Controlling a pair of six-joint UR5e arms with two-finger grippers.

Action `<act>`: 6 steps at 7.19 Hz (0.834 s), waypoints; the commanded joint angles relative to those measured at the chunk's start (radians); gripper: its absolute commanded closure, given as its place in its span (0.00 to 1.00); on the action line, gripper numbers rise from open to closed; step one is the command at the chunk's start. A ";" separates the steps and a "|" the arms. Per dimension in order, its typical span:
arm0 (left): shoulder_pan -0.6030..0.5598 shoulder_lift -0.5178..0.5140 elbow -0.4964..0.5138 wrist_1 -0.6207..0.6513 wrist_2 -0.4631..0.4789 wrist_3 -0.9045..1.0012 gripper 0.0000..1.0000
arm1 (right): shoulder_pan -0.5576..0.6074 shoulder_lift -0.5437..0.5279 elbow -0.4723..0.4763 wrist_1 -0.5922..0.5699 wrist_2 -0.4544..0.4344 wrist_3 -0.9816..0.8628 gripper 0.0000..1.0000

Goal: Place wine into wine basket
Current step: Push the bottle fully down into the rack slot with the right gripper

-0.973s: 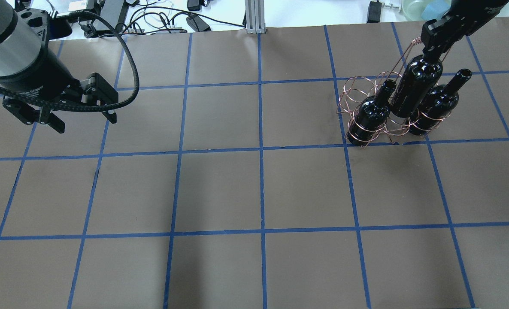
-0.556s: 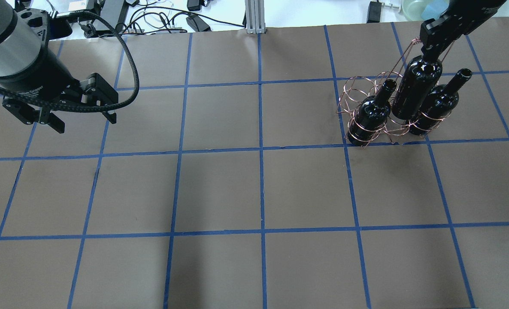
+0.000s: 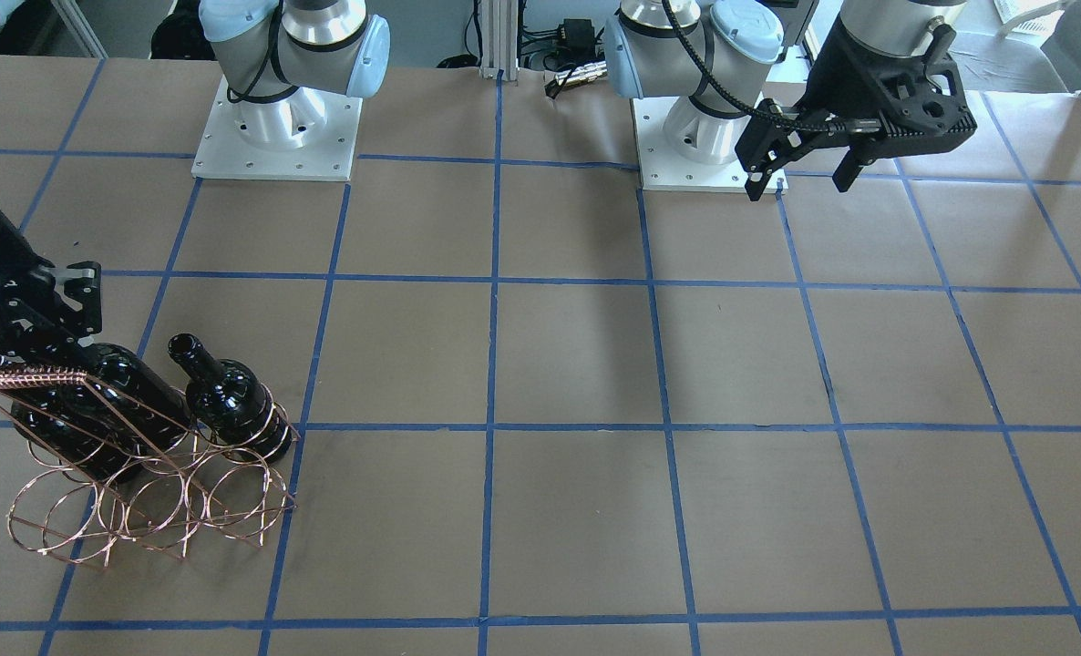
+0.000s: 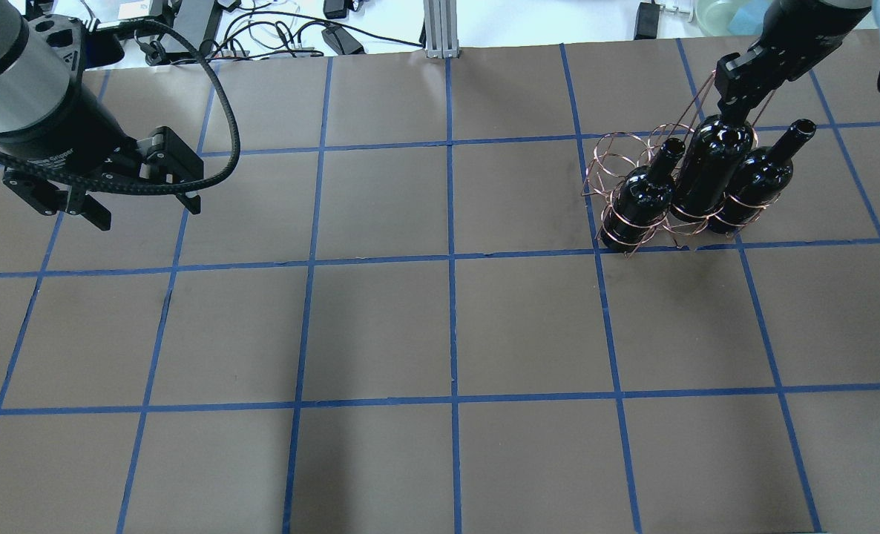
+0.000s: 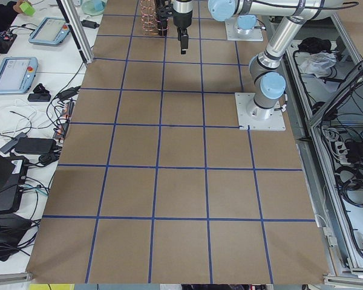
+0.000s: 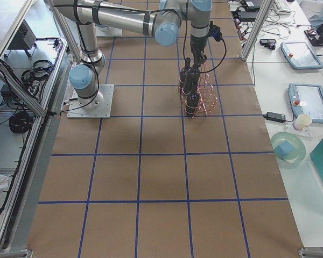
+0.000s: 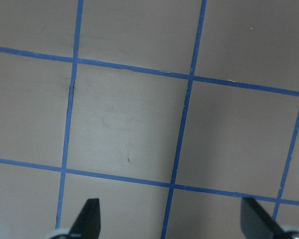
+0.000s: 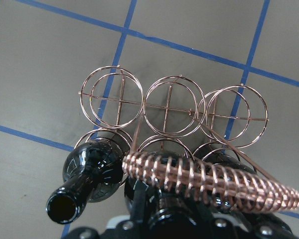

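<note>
The copper wire wine basket stands at the far right of the table. Two black wine bottles stand in its front rings. My right gripper is shut on the neck of a third wine bottle, which leans in the middle ring between them. In the front-facing view this bottle tilts under the braided handle. The right wrist view shows the handle and an open bottle mouth. My left gripper is open and empty, far away at the left.
Brown table paper with blue tape grid. Cables and power bricks lie along the far edge. The basket's back rings hold nothing. The left wrist view shows bare paper between its fingertips.
My right gripper has moved down with the bottle. The bottle now sits deeper in the basket's middle ring. The left arm has not moved.
</note>
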 commanded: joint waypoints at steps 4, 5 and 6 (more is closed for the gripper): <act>0.001 -0.001 0.000 0.000 -0.001 0.000 0.00 | -0.009 0.028 0.093 -0.105 0.000 -0.005 1.00; 0.001 -0.001 0.002 0.001 0.002 0.000 0.00 | -0.009 0.036 0.095 -0.105 0.002 -0.004 1.00; 0.002 -0.001 0.003 0.001 0.002 0.000 0.00 | -0.009 0.037 0.098 -0.106 0.002 -0.004 1.00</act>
